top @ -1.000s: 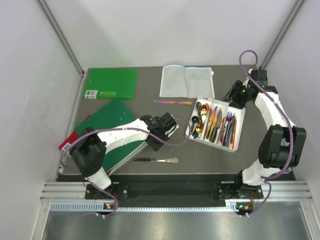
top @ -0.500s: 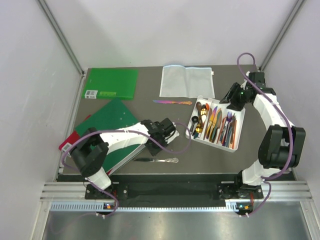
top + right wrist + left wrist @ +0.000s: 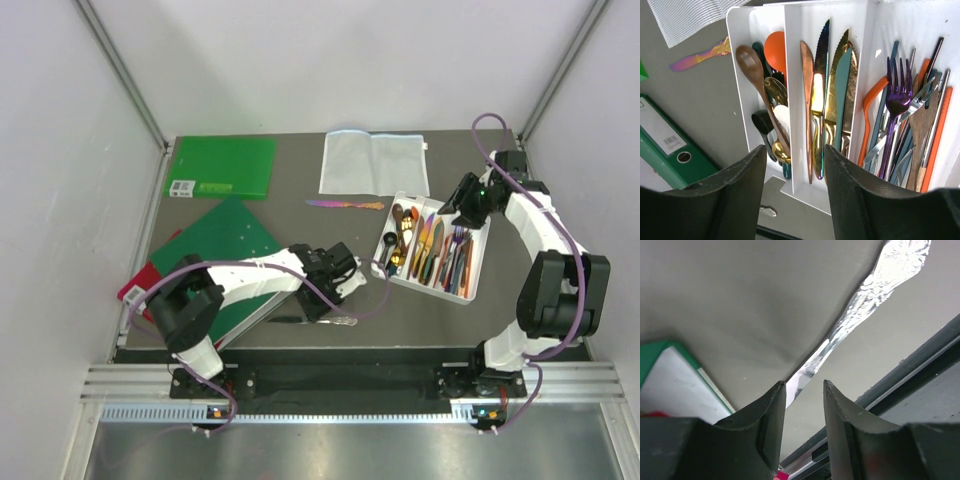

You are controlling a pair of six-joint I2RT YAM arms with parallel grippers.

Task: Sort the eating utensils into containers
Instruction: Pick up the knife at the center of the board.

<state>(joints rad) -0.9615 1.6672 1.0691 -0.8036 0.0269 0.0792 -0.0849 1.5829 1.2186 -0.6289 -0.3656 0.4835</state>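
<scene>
A silver knife [image 3: 345, 321] lies on the grey table near the front edge. In the left wrist view the knife's ornate handle [image 3: 880, 285] runs diagonally down to the tip of the left finger [image 3: 771, 415]. My left gripper [image 3: 334, 292] [image 3: 804, 390] hovers just over its blade end, open, with nothing between the jaws. The white compartment tray [image 3: 478, 262] [image 3: 792, 60] holds spoons, knives, forks and chopsticks. My right gripper [image 3: 458, 205] [image 3: 794, 152] hangs open above the tray's far end, empty. An iridescent knife [image 3: 345, 204] [image 3: 699, 56] lies loose on the table left of the tray.
A green book [image 3: 222, 166] lies at the back left, and a green binder [image 3: 215, 240] [image 3: 667, 142] lies over a red one [image 3: 133, 288] under my left arm. A white mesh pouch [image 3: 375, 162] sits behind the tray. A black rail [image 3: 920, 365] borders the table front.
My left gripper has come down and toward the front edge, over the silver knife, its jaws a little wider. My right gripper has shifted slightly toward the front over the tray.
</scene>
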